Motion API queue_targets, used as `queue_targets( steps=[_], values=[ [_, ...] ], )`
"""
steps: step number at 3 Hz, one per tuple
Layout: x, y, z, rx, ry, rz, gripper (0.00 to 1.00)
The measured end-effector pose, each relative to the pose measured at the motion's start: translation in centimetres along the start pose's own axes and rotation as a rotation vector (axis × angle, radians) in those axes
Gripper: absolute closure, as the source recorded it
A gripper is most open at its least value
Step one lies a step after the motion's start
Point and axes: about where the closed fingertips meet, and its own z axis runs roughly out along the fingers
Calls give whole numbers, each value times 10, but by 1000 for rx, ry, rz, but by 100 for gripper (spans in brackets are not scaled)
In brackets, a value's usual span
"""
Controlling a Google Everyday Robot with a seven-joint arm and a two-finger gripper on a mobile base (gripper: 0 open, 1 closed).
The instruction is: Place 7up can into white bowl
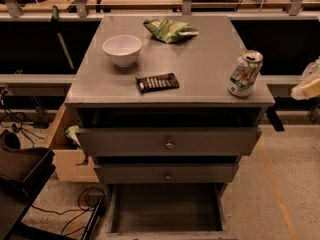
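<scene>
The 7up can (245, 74), white and green with a silver top, stands upright near the front right corner of the grey cabinet top (200, 59). The white bowl (122, 49) sits upright toward the back left of the same top, well apart from the can. My gripper (307, 81) shows only as a pale shape at the right edge of the view. It is to the right of the can, off the cabinet's side and not touching the can.
A green snack bag (170, 30) lies at the back centre. A dark candy bar wrapper (157, 82) lies between bowl and can. The bottom drawer (165, 209) is pulled out. A wooden box (65, 149) stands to the left, with cables on the floor.
</scene>
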Motion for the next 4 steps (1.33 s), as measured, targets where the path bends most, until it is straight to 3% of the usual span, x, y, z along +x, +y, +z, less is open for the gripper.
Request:
queue_targets(
  steps=[1,2,4],
  values=[
    [0,0,0,0,0,0,0],
    [0,-7,10,8,-63,58,0],
    [12,-56,67,62,-351,260,0]
  ],
)
